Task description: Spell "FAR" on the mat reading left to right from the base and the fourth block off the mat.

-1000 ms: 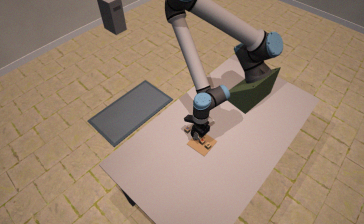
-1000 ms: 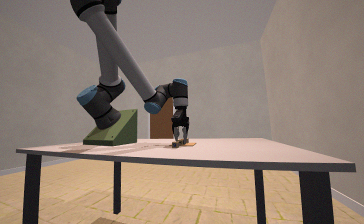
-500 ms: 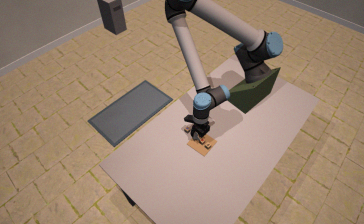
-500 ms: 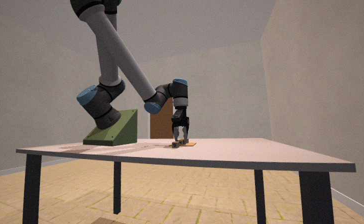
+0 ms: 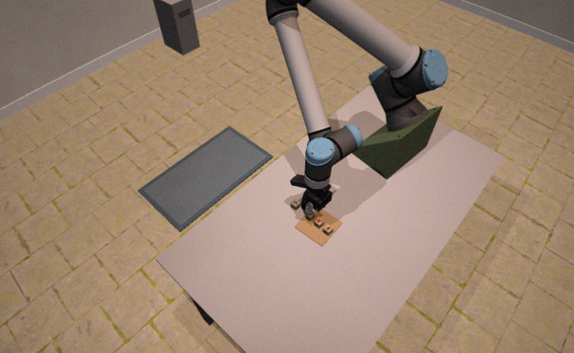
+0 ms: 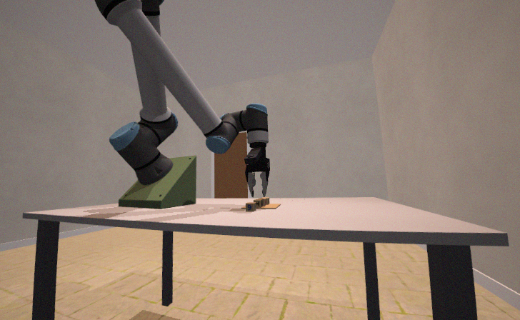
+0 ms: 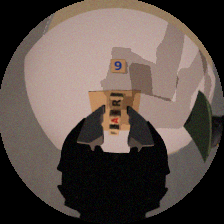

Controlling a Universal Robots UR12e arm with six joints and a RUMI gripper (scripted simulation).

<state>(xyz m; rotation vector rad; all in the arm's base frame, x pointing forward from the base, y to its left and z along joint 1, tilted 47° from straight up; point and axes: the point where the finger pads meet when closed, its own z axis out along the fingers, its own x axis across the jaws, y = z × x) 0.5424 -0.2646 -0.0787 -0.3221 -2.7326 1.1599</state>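
Three blocks [image 7: 115, 112] sit in a row on one mat [image 5: 313, 234], one "9" block [image 7: 118, 65] off it, tool [image 6: 257, 193] above, apart, holding nothing.

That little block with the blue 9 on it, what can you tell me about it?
The 9 block is a small tan cube that looks wooden, with a blue 9 on a pale top face. It sits flat on the grey table top, just off the brown mat that holds the three letter blocks. Nothing touches it; the gripper hangs above the row instead.
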